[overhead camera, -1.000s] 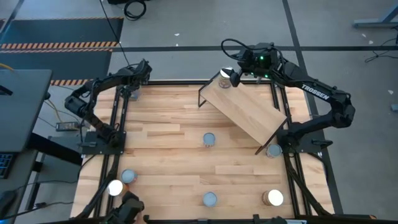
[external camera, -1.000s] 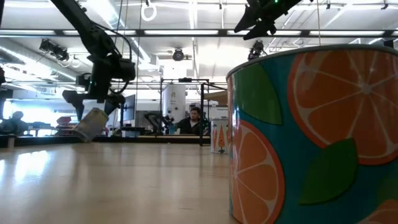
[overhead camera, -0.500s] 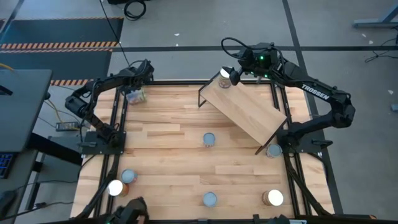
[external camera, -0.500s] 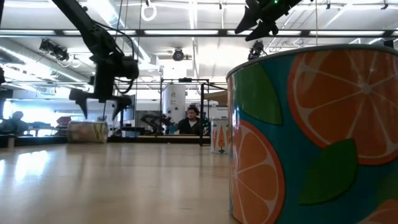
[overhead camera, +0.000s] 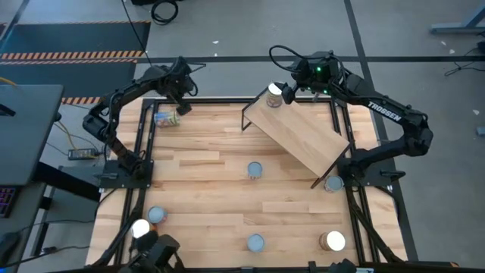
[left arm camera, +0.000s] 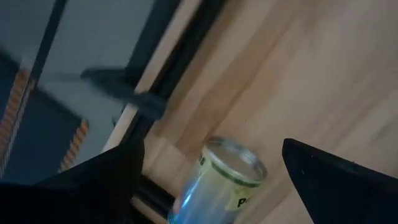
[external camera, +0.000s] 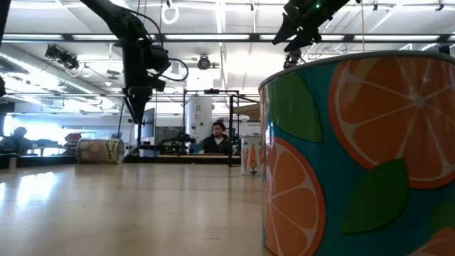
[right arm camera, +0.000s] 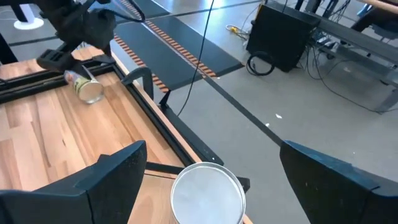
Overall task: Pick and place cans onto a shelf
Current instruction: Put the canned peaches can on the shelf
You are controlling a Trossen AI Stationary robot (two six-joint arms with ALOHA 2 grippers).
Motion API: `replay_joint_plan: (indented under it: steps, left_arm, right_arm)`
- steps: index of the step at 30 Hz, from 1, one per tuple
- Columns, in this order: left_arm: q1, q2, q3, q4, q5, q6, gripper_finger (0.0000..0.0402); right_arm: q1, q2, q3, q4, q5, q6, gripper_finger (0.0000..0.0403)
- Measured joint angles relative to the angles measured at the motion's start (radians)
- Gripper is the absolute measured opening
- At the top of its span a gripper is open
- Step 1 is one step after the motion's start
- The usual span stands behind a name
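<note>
The right gripper (overhead camera: 292, 89) hovers with fingers apart just above a can (overhead camera: 273, 94) standing on the shelf (overhead camera: 297, 133) at its far corner, so that placement looks done. The left gripper (overhead camera: 179, 97), fingers apart and empty, hangs above a tipped can (overhead camera: 166, 118) lying on its side at the table's (overhead camera: 204, 189) far left edge; it must descend and grasp it.

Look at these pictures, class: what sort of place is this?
Probably a robotics lab or workshop: grey concrete floor with black-and-orange hazard tape, long ceiling strip lights, and a black-framed wooden table with two dark robot arms.

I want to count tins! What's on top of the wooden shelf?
One can stands on the shelf at its far corner, under the right tool. The rest of the board looks bare.
</note>
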Motion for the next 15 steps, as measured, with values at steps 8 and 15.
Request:
replay_joint_plan:
  steps: [8,15]
  left_arm:
    - [-0.001,0.122,0.001,-0.143,-0.01,0.269,0.0387]
    - [0.002,0.19,0.001,-0.145,-0.02,0.254,0.0387]
  right_arm:
    - [-0.001,-0.019,0.0,-0.056,0.0,0.029,0.0378]
    - [0.002,-0.022,0.0,-0.101,0.001,0.083,0.0378]
